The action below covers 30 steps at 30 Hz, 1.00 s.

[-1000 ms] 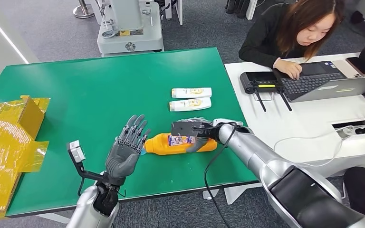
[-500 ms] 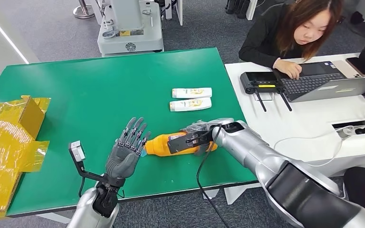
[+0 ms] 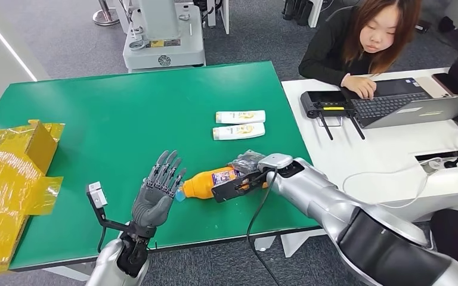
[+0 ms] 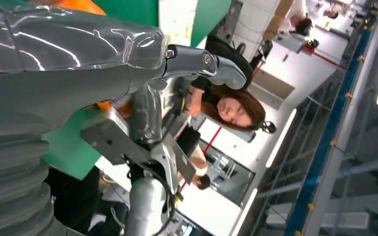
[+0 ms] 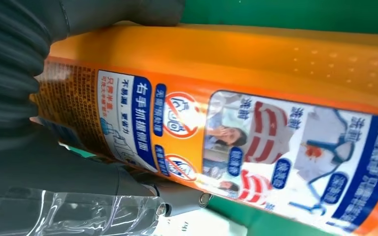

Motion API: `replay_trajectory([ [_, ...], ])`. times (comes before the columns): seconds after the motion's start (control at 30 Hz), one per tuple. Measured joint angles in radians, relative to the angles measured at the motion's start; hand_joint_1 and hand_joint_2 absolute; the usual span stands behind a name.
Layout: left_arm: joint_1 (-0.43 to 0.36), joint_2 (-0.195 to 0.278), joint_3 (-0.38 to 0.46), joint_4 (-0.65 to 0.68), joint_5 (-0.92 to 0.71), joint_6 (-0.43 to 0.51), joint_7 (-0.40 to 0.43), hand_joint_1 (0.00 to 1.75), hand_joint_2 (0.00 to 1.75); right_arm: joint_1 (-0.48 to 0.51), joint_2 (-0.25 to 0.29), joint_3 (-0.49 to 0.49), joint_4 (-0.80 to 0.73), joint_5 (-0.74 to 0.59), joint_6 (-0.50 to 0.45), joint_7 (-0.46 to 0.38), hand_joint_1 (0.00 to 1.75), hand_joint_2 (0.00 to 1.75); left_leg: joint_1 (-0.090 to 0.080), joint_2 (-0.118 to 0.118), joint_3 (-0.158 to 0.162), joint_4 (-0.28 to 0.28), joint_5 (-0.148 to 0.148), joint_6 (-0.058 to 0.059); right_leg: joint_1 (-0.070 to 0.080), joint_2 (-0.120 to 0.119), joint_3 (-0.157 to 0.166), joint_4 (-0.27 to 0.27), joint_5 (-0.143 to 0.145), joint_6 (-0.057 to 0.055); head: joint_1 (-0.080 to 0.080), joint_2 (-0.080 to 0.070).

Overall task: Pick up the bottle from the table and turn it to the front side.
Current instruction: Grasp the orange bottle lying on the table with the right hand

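A cardboard box covered in yellow tape point(image 3: 9, 179) is lying at the far left edge of the green counter point(image 3: 125, 113). Further along, the left hand point(image 3: 157, 189) is standing upright above the counter's near edge, palm facing the bottle, its fingers point(image 3: 168, 167) spread apart and holding nothing; their tips are sitting just beside the bottle's blue cap end without clearly touching it. The orange bottle point(image 3: 206, 182) is lying on its side across the near part of the counter, cap pointing towards the left hand, its printed label turned upward. The right hand point(image 3: 247, 164) is gripping the bottle's base end, its fingers point(image 5: 103, 14) wrapping around the orange body close to the label in the right wrist view. Beyond the bottle, two white tubes point(image 3: 239, 124) are lying side by side near the counter's right edge, well apart from both hands. Further right, a person point(image 3: 364, 42) is sitting at a white desk point(image 3: 364, 155), one hand resting on a laptop point(image 3: 417, 104).
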Motion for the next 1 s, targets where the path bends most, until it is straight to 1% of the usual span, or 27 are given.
replay_trajectory([
  [0.1,0.022,0.007,0.013,-0.010,-0.040,0.048,-0.023,0.00,1.75,0.025,-0.023,-0.022,-0.019,-0.078,-0.064,-0.040,1.75,1.75,0.000,0.000,0.000,0.000,0.001,0.001,0.000,0.000,0.000,0.000,0.001,0.001,0.000,0.000],
  [0.17,0.033,0.010,0.023,-0.023,-0.077,0.101,-0.046,0.00,1.75,0.048,-0.039,-0.046,-0.039,-0.123,-0.091,-0.064,1.75,1.75,0.000,-0.001,0.000,0.000,0.001,0.001,0.000,-0.001,0.001,0.000,0.001,0.002,0.000,0.000],
  [0.27,0.050,0.012,0.045,-0.064,-0.165,0.259,-0.100,0.00,1.75,0.102,-0.074,-0.099,-0.104,-0.188,-0.125,-0.097,1.75,1.75,0.000,-0.001,0.000,0.000,0.001,0.001,0.000,-0.001,0.001,-0.001,0.002,0.002,0.000,0.000],
  [0.3,0.055,0.011,0.051,-0.083,-0.195,0.317,-0.120,0.00,1.75,0.122,-0.089,-0.115,-0.131,-0.204,-0.130,-0.102,1.75,1.75,0.000,-0.001,0.000,0.000,0.001,0.001,0.000,-0.001,0.001,-0.001,0.002,0.002,0.000,0.000],
  [0.4,0.070,0.011,0.063,-0.138,-0.259,0.454,-0.175,0.00,1.75,0.175,-0.136,-0.144,-0.211,-0.226,-0.130,-0.106,1.75,1.75,0.000,-0.001,0.000,0.001,0.001,0.001,0.000,-0.001,0.001,-0.002,0.002,0.002,0.000,0.000],
  [0.5,0.087,0.009,0.069,-0.186,-0.301,0.554,-0.215,0.00,1.75,0.220,-0.174,-0.161,-0.280,-0.235,-0.130,-0.104,1.75,1.75,0.000,-0.001,0.000,0.001,0.000,0.002,0.000,-0.001,0.001,-0.002,0.001,0.002,0.000,0.000],
  [0.6,0.113,0.006,0.075,-0.246,-0.343,0.623,-0.224,0.00,1.75,0.261,-0.202,-0.175,-0.335,-0.244,-0.132,-0.097,1.75,1.75,0.001,-0.001,0.000,0.000,0.000,0.001,0.000,0.000,0.001,-0.002,0.001,0.003,0.000,0.000],
  [0.7,0.148,0.002,0.083,-0.321,-0.382,0.670,-0.225,0.00,1.75,0.307,-0.228,-0.197,-0.386,-0.273,-0.144,-0.095,1.75,1.75,0.001,-0.001,0.002,0.000,-0.002,0.002,0.001,-0.001,0.003,-0.003,-0.001,0.004,0.000,0.000],
  [0.77,0.170,0.002,0.089,-0.357,-0.385,0.676,-0.225,0.00,1.75,0.342,-0.245,-0.216,-0.420,-0.298,-0.162,-0.106,1.75,1.75,0.001,-0.002,0.004,0.000,-0.003,0.003,0.001,-0.001,0.005,-0.003,-0.002,0.004,0.000,0.000],
  [0.83,0.185,0.002,0.094,-0.381,-0.372,0.672,-0.225,0.00,1.75,0.387,-0.258,-0.244,-0.460,-0.351,-0.197,-0.138,1.75,1.75,0.001,-0.002,0.005,0.000,-0.003,0.003,0.001,-0.002,0.006,-0.004,-0.002,0.004,0.000,0.000],
  [0.9,0.199,0.003,0.103,-0.394,-0.351,0.661,-0.225,0.00,1.75,0.459,-0.268,-0.296,-0.521,-0.429,-0.240,-0.177,1.75,1.75,0.001,-0.004,0.004,0.000,-0.003,0.003,0.001,-0.004,0.007,-0.004,-0.002,0.004,0.000,0.000],
  [1.0,0.210,0.008,0.113,-0.398,-0.325,0.642,-0.225,0.00,1.75,0.576,-0.270,-0.391,-0.634,-0.504,-0.290,-0.195,1.75,1.75,0.001,-0.005,0.001,0.000,-0.003,0.003,0.001,-0.005,0.006,-0.004,-0.002,0.004,0.000,0.000],
])
